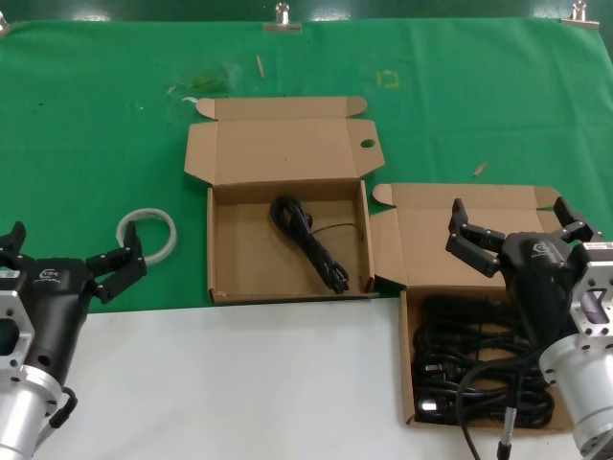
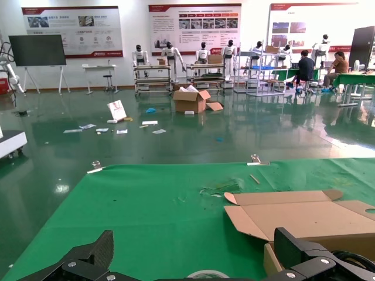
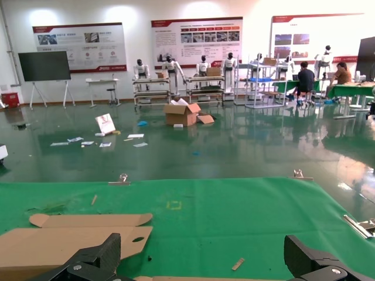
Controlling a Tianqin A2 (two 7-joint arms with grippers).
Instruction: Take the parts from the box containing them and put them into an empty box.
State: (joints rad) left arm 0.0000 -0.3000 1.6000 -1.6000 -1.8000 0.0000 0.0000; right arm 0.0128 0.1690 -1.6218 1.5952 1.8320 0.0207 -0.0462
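Observation:
Two brown cardboard boxes lie open, one on the green mat and one on the white tabletop. The box containing the parts (image 1: pixel 406 369) sits at the front right with a tangled pile of black cables (image 1: pixel 469 355) in it. The other box (image 1: pixel 249 264), at the middle, holds a single black cable (image 1: pixel 306 240); its lid (image 3: pixel 64 241) shows in the right wrist view. My right gripper (image 1: pixel 514 218) (image 3: pixel 202 257) hangs open above the right box's back edge, holding nothing. My left gripper (image 1: pixel 67 251) (image 2: pixel 196 257) is open at the front left, off the boxes and near the white tape ring.
A white tape ring (image 1: pixel 148 233) (image 2: pixel 208 274) lies on the mat just ahead of the left gripper. The mat (image 1: pixel 96 115) ends at a white tabletop (image 1: pixel 239 383) in front. Small wooden scraps (image 1: pixel 480 169) and metal clips (image 1: pixel 283 17) lie farther back.

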